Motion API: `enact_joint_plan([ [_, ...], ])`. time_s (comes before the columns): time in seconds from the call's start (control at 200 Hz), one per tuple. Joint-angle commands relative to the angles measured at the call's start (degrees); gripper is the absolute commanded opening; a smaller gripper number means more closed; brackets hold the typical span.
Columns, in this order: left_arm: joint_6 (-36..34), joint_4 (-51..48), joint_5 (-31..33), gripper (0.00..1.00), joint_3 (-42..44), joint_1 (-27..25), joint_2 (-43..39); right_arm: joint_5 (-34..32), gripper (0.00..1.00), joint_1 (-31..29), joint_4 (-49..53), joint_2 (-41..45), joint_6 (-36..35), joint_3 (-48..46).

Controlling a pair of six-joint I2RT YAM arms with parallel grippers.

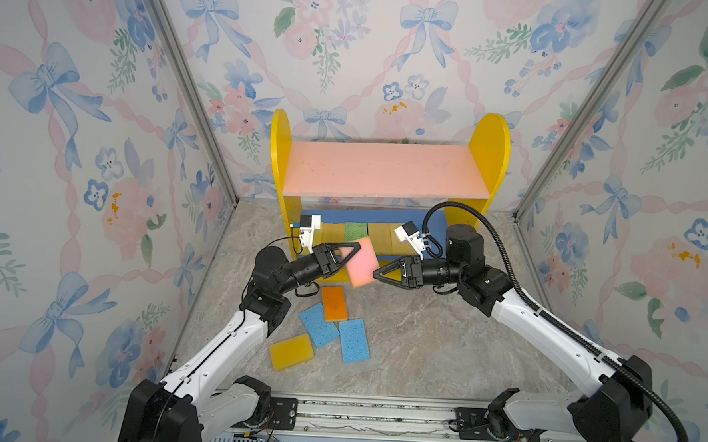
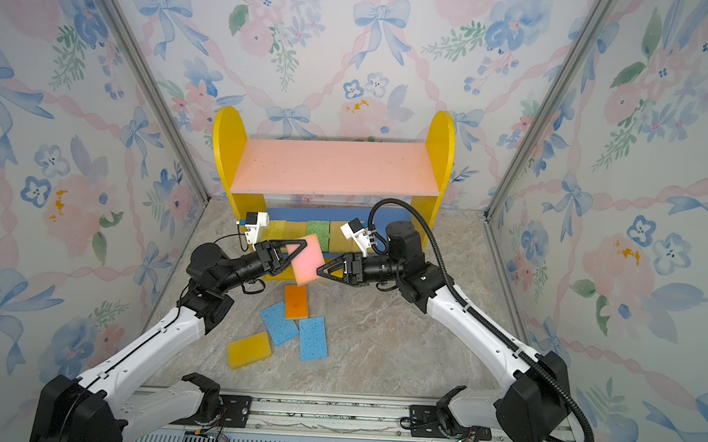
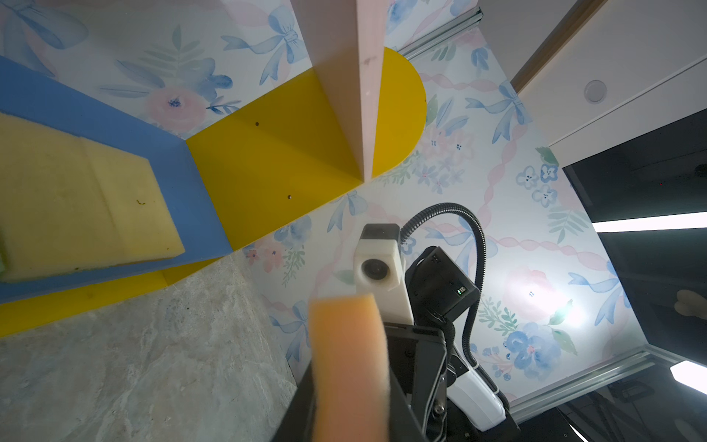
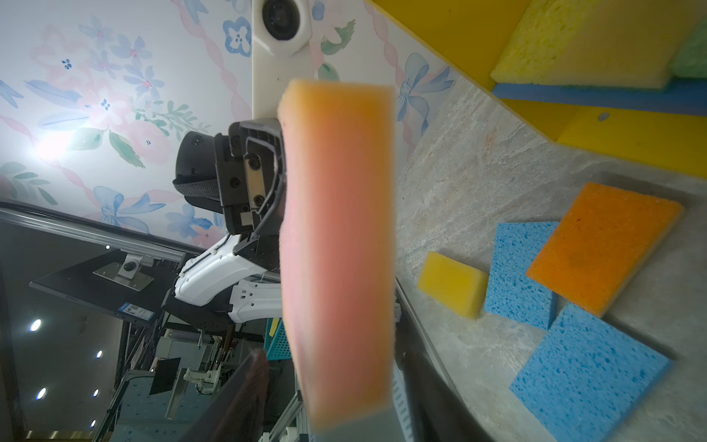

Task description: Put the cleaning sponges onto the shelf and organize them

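Note:
A pink sponge hangs tilted in front of the shelf, above the table. My left gripper is shut on its left end. From the right, my right gripper is open with its fingers on either side of the sponge's other end; one finger stands off it by a gap. On the shelf's blue lower board lie yellow, green and tan sponges. An orange sponge, two blue sponges and a yellow one lie on the table.
Floral walls close in the marble table on three sides, with the shelf against the back wall. A metal rail runs along the front edge. A black cable arcs over my right arm near the shelf's right panel.

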State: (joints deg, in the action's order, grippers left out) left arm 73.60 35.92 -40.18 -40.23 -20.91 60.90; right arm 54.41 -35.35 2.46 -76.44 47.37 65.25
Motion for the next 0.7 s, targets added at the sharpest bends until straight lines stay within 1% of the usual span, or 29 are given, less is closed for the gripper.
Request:
enact_joint_plan([
  [0.0,0.31,1.83,-1.26,0.23,0.68,0.45,-1.01,0.45,0.48,-0.65,-2.98,-0.37,1.04,-0.65],
  [0.105,0.40,1.91,-1.09,0.24,0.68,0.47,-1.17,-0.35,0.37,-0.68,-2.50,0.04,0.85,-0.67],
  [0.15,0.41,1.91,-1.22,0.29,0.68,0.44,-1.22,-0.94,0.32,-0.66,-2.05,0.22,0.53,-0.66],
  [0.19,0.38,1.86,-1.45,0.34,0.68,0.43,-1.22,-1.62,0.29,-0.72,-1.39,0.33,0.06,-0.46],
  [0.245,0.35,1.87,-1.87,0.42,0.68,0.68,-1.51,-2.32,0.28,-0.68,-0.28,0.51,-0.52,0.02],
  [0.315,-0.14,1.88,-2.33,0.57,0.68,1.50,-2.46,-3.44,0.28,-0.69,2.40,0.58,-2.07,1.09],
  [0.405,-0.66,1.79,-2.54,0.65,3.51,4.47,-5.31,-5.01,0.28,-0.62,6.83,0.37,-4.77,3.97],
  [0.46,-1.27,0.88,-2.04,0.70,4.76,7.46,-8.43,-6.14,0.27,-0.40,9.75,-0.04,-6.33,6.29],
  [0.52,-4.30,-4.26,-0.13,0.76,5.71,10.98,-12.83,-7.66,0.27,-0.16,13.42,-0.94,-8.33,9.79],
  [0.575,-9.20,-12.78,3.61,0.79,6.01,13.70,-17.77,-8.44,0.28,-0.11,16.12,-2.10,-9.90,13.42],
  [0.6,-11.61,-17.07,5.90,0.81,5.95,14.56,-19.96,-10.50,0.28,-0.08,17.04,-2.82,-10.25,15.10],
  [0.655,-17.70,-27.25,11.91,0.84,5.07,15.19,-23.80,-11.66,0.28,-0.08,18.61,-4.86,-10.48,19.24],
  [0.695,-20.62,-31.87,14.59,0.84,4.77,15.19,-25.14,-11.89,0.28,-0.15,19.18,-6.60,-10.25,22.52],
])
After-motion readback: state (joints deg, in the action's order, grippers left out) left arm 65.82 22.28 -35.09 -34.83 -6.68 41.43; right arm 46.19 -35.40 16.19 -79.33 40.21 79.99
